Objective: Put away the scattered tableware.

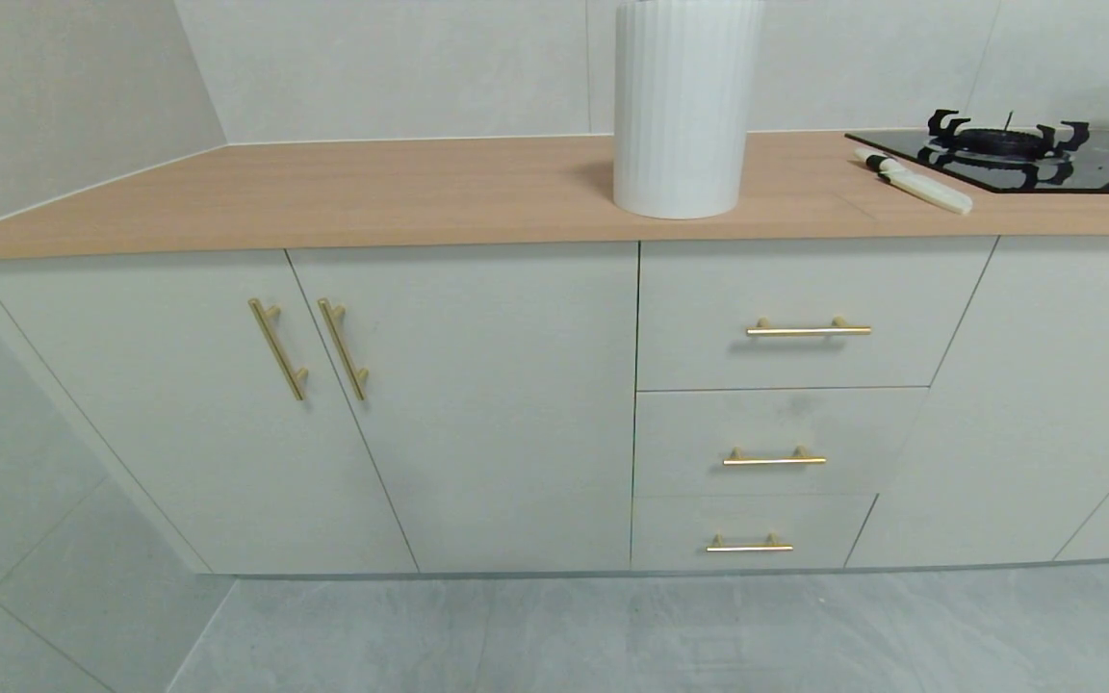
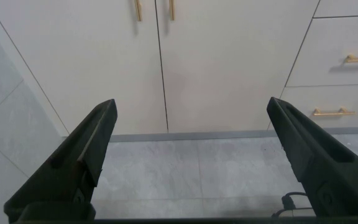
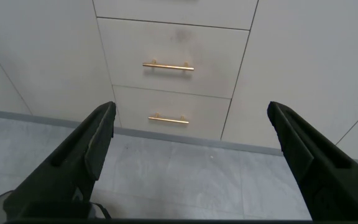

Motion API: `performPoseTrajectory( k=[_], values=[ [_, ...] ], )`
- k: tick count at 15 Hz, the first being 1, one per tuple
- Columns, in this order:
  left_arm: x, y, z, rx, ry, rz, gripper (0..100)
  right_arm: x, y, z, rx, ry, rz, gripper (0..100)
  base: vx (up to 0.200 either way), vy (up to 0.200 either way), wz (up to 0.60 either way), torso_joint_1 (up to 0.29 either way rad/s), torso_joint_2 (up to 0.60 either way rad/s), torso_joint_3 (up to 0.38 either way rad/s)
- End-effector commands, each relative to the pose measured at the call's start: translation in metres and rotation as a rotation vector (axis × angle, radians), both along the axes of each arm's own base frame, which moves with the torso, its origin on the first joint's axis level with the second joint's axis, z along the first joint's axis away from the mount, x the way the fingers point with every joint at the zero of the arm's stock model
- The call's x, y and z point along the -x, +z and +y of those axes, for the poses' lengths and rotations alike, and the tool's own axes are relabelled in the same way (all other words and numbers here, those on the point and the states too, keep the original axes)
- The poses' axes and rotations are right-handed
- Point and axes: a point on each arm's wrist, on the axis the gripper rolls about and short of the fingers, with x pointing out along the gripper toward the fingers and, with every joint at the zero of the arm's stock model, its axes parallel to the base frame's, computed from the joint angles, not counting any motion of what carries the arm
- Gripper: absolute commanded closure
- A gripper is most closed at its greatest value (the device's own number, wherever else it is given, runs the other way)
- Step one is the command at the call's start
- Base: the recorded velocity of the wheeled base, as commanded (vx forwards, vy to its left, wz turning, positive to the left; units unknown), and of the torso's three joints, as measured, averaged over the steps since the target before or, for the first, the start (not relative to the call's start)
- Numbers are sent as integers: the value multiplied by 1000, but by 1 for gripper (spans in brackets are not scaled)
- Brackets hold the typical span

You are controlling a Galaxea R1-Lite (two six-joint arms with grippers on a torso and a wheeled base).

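Worktop [image 1: 372, 192]: wood-grain laminate, matte, straight front edge. On it:
- container [image 1: 680, 106]: white, cylindrical, vertical ribbing, upright, mid-worktop.
- utensil [image 1: 913, 182]: long, slim, cream, dark band near its far end. It lies flat and angled on the worktop, just beside the hob's near-left corner and well right of the container.
- hob [image 1: 1094, 159]: glossy black glass set into the worktop, with black pan supports [image 1: 1007, 142] that look like cast metal.

Below the worktop the fronts are pale grey and matte. Double doors [image 1: 477, 404] are on the left, a stack of three drawers [image 1: 786, 289] is right of them, and all carry brass bar handles [image 1: 808, 330]. The floor [image 1: 612, 635] is grey tile.

Left gripper [image 2: 191, 106]: black wedge-shaped fingers [image 2: 89, 155] spread wide with nothing between them. It sits well above the floor, facing the seam between the doors.
Right gripper [image 3: 191, 109]: same shape, its fingers [image 3: 86, 155] also spread wide and holding nothing, facing the two lower drawers.

The utensil is up on the worktop, well apart from both sets of fingers, which sit back from the cabinets.

The head view gives the worktop, utensil and hob. The wrist views give the finger spread, the plinth and the floor close up.
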Motion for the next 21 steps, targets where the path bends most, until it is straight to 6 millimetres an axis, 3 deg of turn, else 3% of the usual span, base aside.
performPoseTrajectory(
  k=[1, 21],
  values=[
    [0, 0, 0, 0, -1, 0, 0, 0, 0, 0, 0, 1, 4, 0, 0, 0, 0, 0, 0, 0],
    [0, 0, 0, 0, 0, 0, 0, 0, 0, 0, -3, -1, 4, 0, 200, 0, 0, 2, 3, 1]
  ],
)
